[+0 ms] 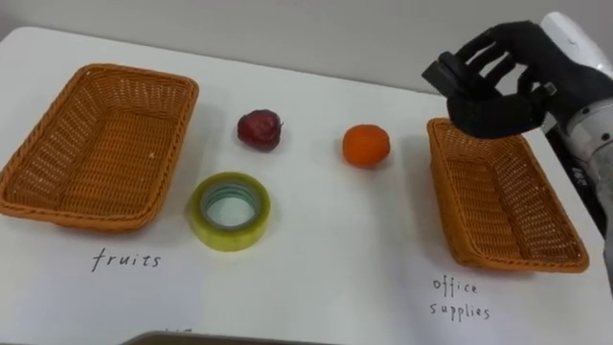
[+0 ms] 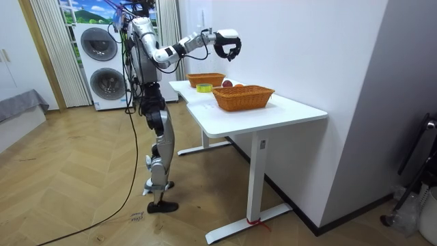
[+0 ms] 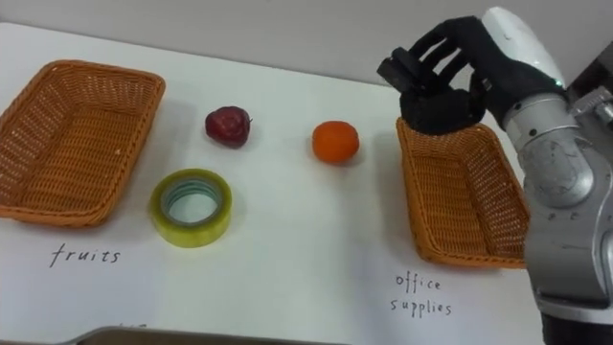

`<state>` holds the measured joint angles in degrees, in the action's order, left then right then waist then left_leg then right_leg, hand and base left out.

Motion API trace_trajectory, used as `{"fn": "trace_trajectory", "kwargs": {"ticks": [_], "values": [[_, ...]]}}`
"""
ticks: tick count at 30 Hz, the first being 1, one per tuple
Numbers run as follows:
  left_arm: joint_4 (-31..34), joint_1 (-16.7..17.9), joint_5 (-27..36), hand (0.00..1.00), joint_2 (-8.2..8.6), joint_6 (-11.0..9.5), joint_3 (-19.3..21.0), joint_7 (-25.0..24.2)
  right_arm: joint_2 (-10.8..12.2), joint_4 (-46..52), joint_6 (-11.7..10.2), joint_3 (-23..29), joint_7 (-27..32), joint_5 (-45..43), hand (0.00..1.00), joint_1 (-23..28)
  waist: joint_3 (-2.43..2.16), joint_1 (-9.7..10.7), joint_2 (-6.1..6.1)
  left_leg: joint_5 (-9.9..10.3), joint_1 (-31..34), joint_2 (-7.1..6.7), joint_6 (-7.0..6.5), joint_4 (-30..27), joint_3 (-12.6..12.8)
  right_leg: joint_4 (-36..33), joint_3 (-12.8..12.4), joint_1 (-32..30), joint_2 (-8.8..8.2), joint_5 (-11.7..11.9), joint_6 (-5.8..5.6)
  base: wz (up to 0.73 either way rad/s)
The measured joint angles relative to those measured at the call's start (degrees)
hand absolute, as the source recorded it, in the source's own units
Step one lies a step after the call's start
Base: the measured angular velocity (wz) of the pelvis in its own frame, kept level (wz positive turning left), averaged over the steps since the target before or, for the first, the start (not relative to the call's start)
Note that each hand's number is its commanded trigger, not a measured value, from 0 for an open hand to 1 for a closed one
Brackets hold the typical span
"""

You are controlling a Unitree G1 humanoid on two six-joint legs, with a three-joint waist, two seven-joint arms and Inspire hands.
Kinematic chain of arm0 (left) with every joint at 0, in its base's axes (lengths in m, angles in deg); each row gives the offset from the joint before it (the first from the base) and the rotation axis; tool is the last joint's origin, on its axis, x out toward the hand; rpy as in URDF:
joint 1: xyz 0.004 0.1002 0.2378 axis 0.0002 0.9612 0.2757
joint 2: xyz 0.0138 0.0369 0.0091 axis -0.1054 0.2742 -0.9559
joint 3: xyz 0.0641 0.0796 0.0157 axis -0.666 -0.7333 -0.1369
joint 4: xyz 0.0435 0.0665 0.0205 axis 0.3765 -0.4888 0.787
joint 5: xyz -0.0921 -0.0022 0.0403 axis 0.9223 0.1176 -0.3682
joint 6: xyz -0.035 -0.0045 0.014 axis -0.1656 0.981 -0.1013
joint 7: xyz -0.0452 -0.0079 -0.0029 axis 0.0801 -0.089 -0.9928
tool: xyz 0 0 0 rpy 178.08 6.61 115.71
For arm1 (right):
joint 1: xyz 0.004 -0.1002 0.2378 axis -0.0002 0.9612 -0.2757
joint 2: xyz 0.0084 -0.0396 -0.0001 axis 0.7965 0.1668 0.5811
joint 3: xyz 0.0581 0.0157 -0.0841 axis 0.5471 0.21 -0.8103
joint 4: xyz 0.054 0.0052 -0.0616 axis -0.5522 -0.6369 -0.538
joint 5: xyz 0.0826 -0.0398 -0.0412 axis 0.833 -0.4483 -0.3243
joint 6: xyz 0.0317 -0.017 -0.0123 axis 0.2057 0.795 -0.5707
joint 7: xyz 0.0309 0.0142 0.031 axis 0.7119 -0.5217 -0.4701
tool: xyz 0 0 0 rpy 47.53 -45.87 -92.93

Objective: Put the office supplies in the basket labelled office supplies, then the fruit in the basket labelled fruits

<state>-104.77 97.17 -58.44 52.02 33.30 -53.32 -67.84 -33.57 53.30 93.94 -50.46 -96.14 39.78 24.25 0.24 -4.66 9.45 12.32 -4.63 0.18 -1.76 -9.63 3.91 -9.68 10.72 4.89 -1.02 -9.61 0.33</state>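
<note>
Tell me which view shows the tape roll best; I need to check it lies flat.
The left eye view: the tape roll lies flat on the white table, hole up, whole and unobstructed. The right eye view shows it equally fully. The room view gives a small yellow-green sliver past the near basket.

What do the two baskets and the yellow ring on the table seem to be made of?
The left basket and the right basket look like woven wicker or rattan, matte orange-brown: a tight weave shows in their walls. The ring looks like a roll of yellowish plastic tape, glossy, with a paler core.
</note>
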Motion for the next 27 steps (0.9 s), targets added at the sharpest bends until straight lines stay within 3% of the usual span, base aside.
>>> {"fn": "trace_trajectory", "kwargs": {"ticks": [10, 18, 27], "values": [[1.4, 0.3, -0.1, 0.0, -0.01, 0.3, -0.2, 0.6, -1.4, -1.3, 0.0, 0.6, 3.9, 1.2, 1.0, 0.0, 0.19, 1.2, -0.42, 0.0, 0.1, 0.02, 0.01, 0.0, 0.1, 0.0, 0.1, -0.1, 0.02, 0.0, 0.0, 0.0], [2.5, 0.3, -0.1, 0.0, 0.08, 0.5, -0.2, 0.6, -1.7, -5.6, -0.4, 0.6, 6.6, 1.1, 1.0, 0.4, -0.21, 1.2, -1.0, 0.0, -0.2, 0.04, 0.01, -0.1, 0.4, 0.0, 0.0, 0.1, 0.01, 0.0, 0.0, 0.0], [2.3, 2.7, -2.8, 0.0, 0.23, 1.9, -3.5, 0.5, -1.7, -14.5, -0.5, -1.0, 7.2, 1.0, 1.0, 3.0, 0.3, 0.9, -2.33, 0.0, -1.0, 0.06, 0.0, 0.1, 0.7, -0.1, -1.2, 0.7, 0.07, 0.0, 0.0, -0.04]]}}
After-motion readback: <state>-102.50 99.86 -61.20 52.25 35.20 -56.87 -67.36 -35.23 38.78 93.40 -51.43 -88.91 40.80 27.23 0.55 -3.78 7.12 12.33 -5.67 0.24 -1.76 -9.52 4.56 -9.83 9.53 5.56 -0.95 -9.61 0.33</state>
